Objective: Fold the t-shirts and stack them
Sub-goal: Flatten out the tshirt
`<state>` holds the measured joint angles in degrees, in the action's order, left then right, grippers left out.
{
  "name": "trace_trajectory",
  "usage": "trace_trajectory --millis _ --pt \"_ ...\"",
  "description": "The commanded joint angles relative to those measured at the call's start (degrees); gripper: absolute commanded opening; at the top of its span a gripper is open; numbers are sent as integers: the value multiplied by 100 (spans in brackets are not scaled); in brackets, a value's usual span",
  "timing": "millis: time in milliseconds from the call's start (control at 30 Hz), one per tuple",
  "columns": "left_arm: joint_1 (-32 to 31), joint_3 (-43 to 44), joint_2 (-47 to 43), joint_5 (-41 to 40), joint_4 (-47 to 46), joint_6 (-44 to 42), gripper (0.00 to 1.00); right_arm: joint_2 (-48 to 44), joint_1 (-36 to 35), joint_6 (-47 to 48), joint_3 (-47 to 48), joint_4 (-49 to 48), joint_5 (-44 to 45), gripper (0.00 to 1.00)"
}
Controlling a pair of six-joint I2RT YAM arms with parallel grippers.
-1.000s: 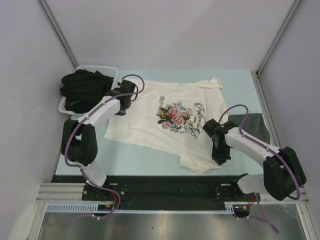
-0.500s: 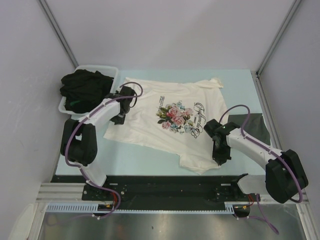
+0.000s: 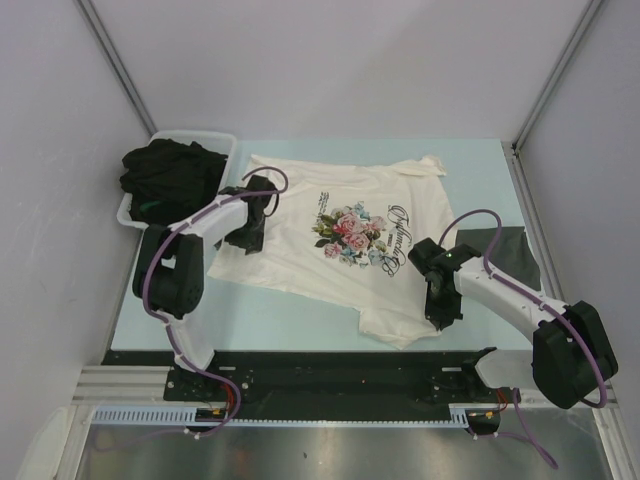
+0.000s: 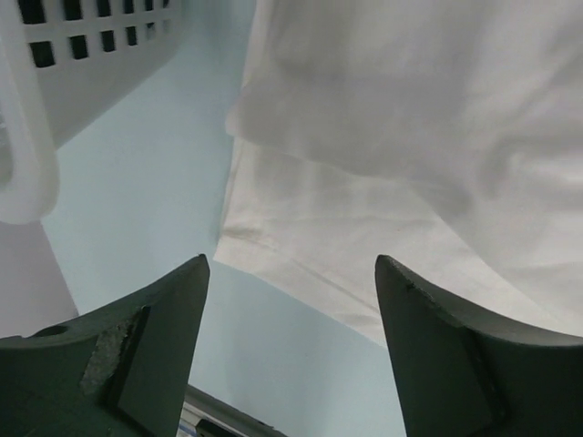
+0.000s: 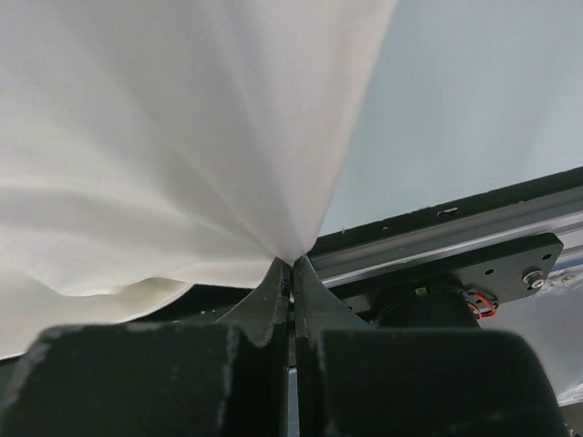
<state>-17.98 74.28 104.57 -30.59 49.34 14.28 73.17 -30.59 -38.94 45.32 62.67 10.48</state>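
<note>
Your left gripper [image 4: 291,273] is spread wide with nothing between the fingers, and it hangs just above the left edge of the cream tee [image 3: 350,230], near the tub. Your right gripper [image 5: 291,264] is pressed together, pinching a peak of that same tee at its near right corner. The cloth tents up from the jaws.

Out from there, the cream tee lies print-up across the middle of the table [image 3: 290,315]. It's mostly flat, rumpled along the near edge, with 1 sleeve reaching far right. No fold in it that I can see.

Black tees [image 3: 165,180] sit bunched in the tub [image 3: 225,140] at far left, and neither arm is touching them. A grey tee [image 3: 505,250] lies flat at the right edge, partly behind your right arm. It looks folded, though I cannot be sure.

My read: at most 1 shirt done, 1 being laid out, and the tub's load to come. Your left needs a hold on its side before any fold.
</note>
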Motion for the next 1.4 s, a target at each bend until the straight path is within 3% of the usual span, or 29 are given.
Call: trace_trajectory --millis 0,500,700,1100,1367 --pt "49 -256 -174 387 -486 250 79 -101 -26 9 -23 140 42 0" --pt "444 -625 -341 1037 -636 795 78 13 -17 44 -23 113 15 0" --pt "453 -810 -508 932 -654 962 66 57 -17 79 -32 105 -11 0" --pt "541 -810 -718 528 -540 1191 70 92 -17 106 -23 96 -29 0" --pt "1006 -1021 -798 677 -689 1252 69 119 18 167 -23 78 -72 0"
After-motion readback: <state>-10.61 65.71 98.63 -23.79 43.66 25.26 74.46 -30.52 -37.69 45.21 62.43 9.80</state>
